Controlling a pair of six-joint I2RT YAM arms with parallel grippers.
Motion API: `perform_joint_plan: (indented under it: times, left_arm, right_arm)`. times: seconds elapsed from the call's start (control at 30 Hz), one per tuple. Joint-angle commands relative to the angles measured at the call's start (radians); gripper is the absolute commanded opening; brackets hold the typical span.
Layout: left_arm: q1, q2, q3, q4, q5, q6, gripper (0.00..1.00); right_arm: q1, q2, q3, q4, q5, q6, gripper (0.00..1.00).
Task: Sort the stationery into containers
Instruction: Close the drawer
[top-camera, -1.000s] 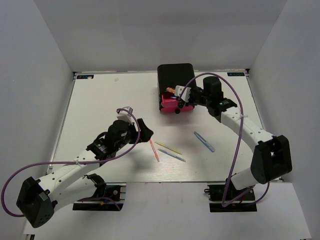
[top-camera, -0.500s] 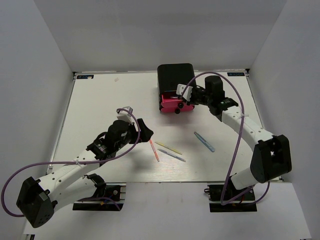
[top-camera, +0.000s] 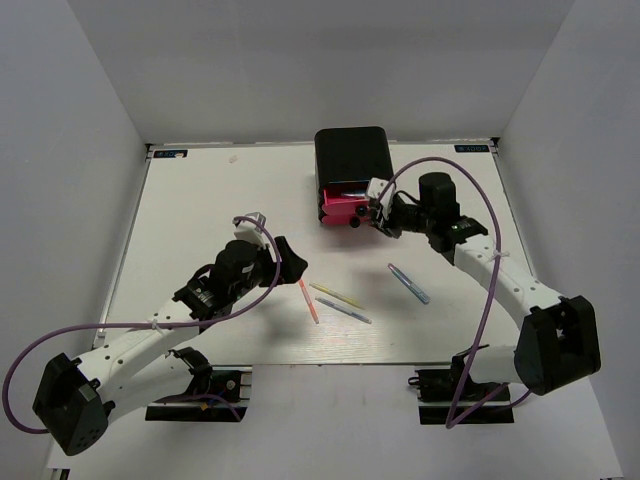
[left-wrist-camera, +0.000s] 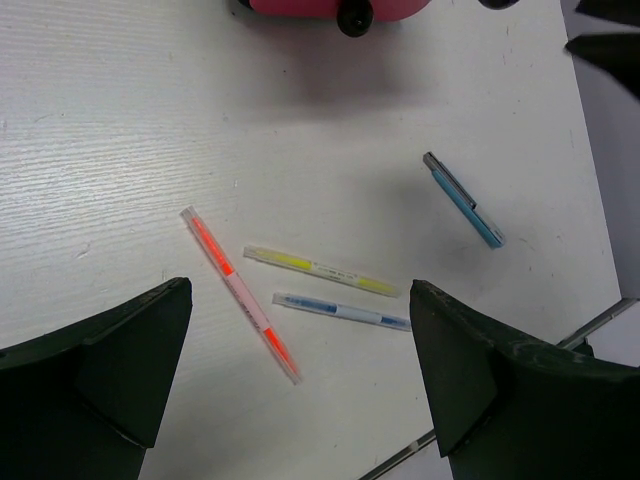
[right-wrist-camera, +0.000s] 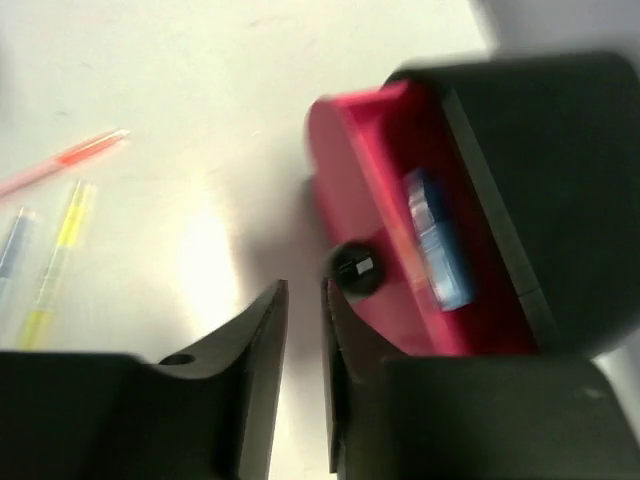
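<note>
risking a bump first: right claw (right-wrist-camera: 303, 300) sat just beside the black knob (right-wrist-camera: 352, 268) of the open pink drawer (right-wrist-camera: 370, 200). its jaws were a narrow slit apart and gripped nothing. a careless swing there could knock the drawer shut or shove the whole black box (top-camera: 350, 150). the right wrist view was blurred, so contact with the knob couldn't be told.

left claw (left-wrist-camera: 300, 290) hung wide open and empty over the loose pens. the pink pen (left-wrist-camera: 240, 295), yellow pen (left-wrist-camera: 320, 270) and grey-blue pen (left-wrist-camera: 340, 310) lay close together, not quite touching. my guess: jaws that wide could catch two at once or flick one away. all were thin and flat on the bench (left-wrist-camera: 120, 120), so likely to roll or slip from a pinch.

the light-blue pen (left-wrist-camera: 465, 200) lay apart, nearer the right side. a stubby blue marker (right-wrist-camera: 435, 240) was already in the drawer. four thin pens were left unsorted, and no orange marker could be made out.
</note>
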Motion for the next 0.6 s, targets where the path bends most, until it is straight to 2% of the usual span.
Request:
perform_joint_plan:
  times: [0.0,0.03,0.1,0.13,0.23,0.33,0.57]
  left_arm:
    - [-0.004,0.006,-0.007,0.03,0.013,-0.005,0.99]
    - [-0.004,0.015,-0.007,0.03,0.013,-0.005,0.99]
    - [-0.004,0.024,0.003,0.03,0.022,-0.005,0.99]
    - [-0.004,0.024,0.003,0.03,0.022,-0.005,0.99]
    - [-0.004,0.024,0.003,0.03,0.022,-0.005,0.99]
    - [-0.004,0.024,0.003,0.03,0.022,-0.005,0.99]
    - [-0.004,0.015,0.003,0.021,0.022,-0.005,0.99]
  right_arm:
    - [0.003,-0.029,-0.04,0.02,0.093,0.285,0.33]
    - [0.002,-0.029,-0.046,0.032,0.107,0.332,0.4]
    - [0.002,-0.021,-0.048,0.026,0.126,0.48,0.45]
    - [-0.002,-0.02,-0.057,0.031,0.133,0.519,0.51]
    - [0.002,-0.02,-0.077,0.051,0.169,0.73,0.57]
    - [0.003,-0.003,-0.096,0.089,0.297,0.919,0.67]
    - [0.0,0.068,-0.047,0.083,0.313,1.108,0.62]
